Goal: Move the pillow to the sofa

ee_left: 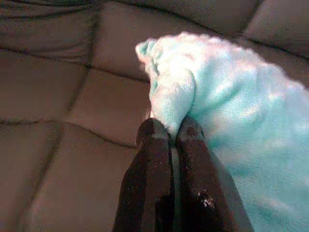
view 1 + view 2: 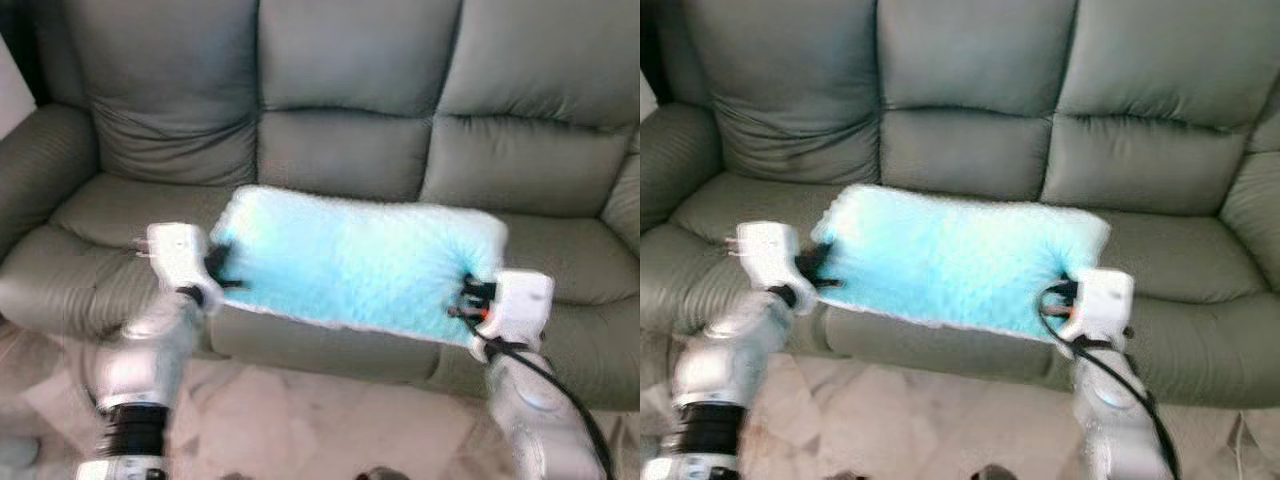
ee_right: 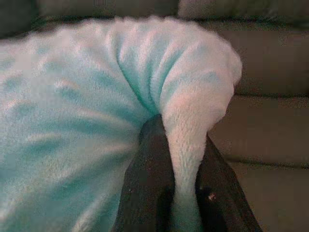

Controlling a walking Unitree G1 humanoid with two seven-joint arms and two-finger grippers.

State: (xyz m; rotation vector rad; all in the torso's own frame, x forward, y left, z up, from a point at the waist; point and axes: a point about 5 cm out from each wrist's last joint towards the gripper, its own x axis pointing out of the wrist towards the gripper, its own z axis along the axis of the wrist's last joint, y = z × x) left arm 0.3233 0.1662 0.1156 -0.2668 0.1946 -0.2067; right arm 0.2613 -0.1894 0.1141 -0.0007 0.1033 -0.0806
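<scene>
Two grippers, left (image 2: 222, 270) and right (image 2: 466, 298), pinch opposite ends of the fluffy turquoise pillow (image 2: 355, 258), fingers clamped on fleece, holding it above the grey leather sofa (image 2: 345, 150); only lowering and release appear left.

A grey-green leather sofa (image 2: 350, 150) with 3 back cushions is seen from 9 to 3 o'clock. A fluffy turquoise pillow (image 2: 350, 260) is held over its middle seat; contact cannot be told. Pale marbled floor (image 2: 330, 420) lies at 6 o'clock.

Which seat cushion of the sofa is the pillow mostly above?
The middle seat cushion: the turquoise pillow hangs over it, while the outer two lie mostly uncovered.
</scene>
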